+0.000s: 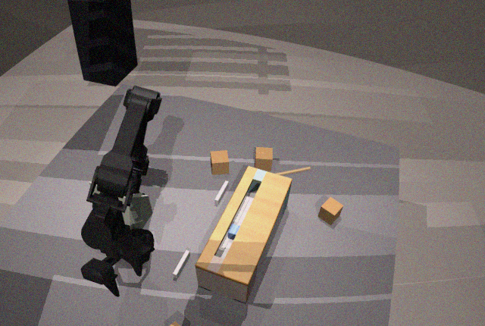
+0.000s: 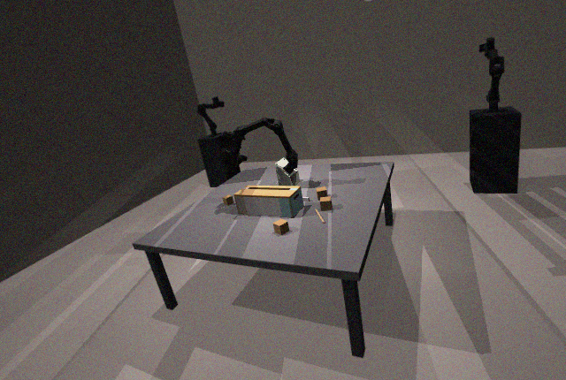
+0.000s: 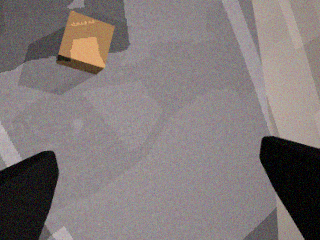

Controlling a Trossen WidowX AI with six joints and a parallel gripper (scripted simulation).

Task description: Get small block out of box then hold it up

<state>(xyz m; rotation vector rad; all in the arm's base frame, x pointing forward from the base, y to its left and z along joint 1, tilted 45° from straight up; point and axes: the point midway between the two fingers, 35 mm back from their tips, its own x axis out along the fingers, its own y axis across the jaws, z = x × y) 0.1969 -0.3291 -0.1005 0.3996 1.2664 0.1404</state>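
The long box [image 1: 260,232] [image 2: 263,192] has a wooden top with a slot along it. Through the slot in the top view, the small blue block [image 1: 233,230] shows on the pale shelf [image 1: 243,211], nearer the lower-left end. In the exterior view the block is hidden in the box. My gripper [image 1: 129,283] [image 3: 160,155] is open and empty, to the left of the box's lower-left end in the top view, above the table [image 1: 333,275] [image 2: 256,243]. In the wrist view the fingers stand wide apart with table surface beyond them.
Orange cubes [image 1: 220,162] [image 1: 264,158] [image 1: 330,210] [image 2: 280,226] [image 3: 86,42] stand around the box. A thin wooden stick [image 1: 293,170] [image 2: 319,216] lies by its far end. Two white bars [image 1: 221,192] [image 1: 181,264] lie between the arm and the box.
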